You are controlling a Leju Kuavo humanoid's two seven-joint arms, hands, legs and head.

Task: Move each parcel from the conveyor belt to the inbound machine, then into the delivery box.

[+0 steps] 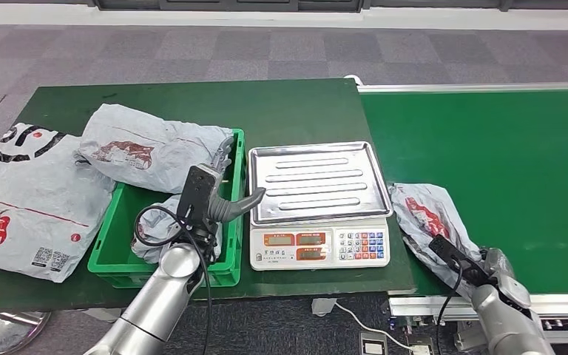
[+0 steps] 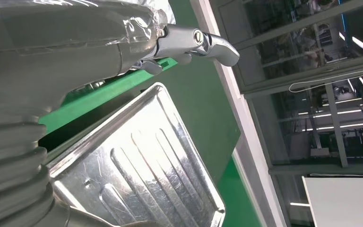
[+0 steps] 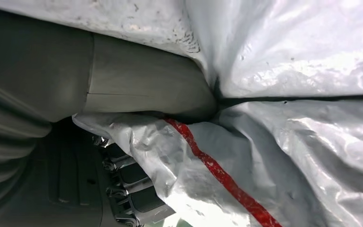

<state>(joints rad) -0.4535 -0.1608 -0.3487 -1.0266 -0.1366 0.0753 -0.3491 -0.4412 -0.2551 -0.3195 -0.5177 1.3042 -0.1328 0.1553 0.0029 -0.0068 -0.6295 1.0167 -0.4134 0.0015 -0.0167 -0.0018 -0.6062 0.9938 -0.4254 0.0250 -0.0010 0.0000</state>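
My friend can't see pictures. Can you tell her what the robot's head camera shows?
The right hand grips a grey parcel on the green conveyor belt. Beside it stands a scale with a bare steel tray; the left hand hovers over a green crate holding parcels.

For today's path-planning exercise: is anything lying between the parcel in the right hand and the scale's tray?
Nothing visible. The parcel, held by the right hand, lies on the belt just beside the scale, and the tray is bare. The left hand hangs over the crate, its thumb near the tray's left edge.
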